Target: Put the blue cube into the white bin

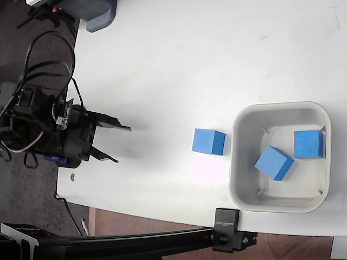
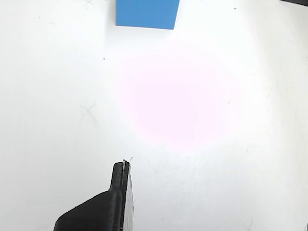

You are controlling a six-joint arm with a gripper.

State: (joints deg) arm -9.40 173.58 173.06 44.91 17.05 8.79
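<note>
White flat table top (image 1: 179, 65) fills most of the fixed view, running from beside my arm to the right edge. My black six-joint arm (image 1: 38, 124) with looped cables sits at the table's left side. Off-white squarish plastic bin (image 1: 234, 162) with rounded corners and thick rim stands on the table at the right, near the bottom edge. My black two-finger gripper (image 1: 116, 144) points right toward the bin, fingers spread apart, nothing between them, well apart from everything blue. Grey-blue box-like object (image 1: 100, 13) at the table's top left corner, partly cut off. Black clamp bracket (image 1: 226, 230) on the table's near edge below the bin.

Small bright-blue cube on the table (image 1: 209, 142) sits just beside the bin's left wall, outside it, not touching as far as I can tell. Two more matching blue cubes lie on the bin floor: one tilted cube (image 1: 274, 162) near the middle, one square-on cube (image 1: 308, 144) by the right wall.

Wrist view: one black finger (image 2: 118, 192) at the bottom, the blue cube's lower part (image 2: 147, 13) at the top edge, bare table between.
</note>
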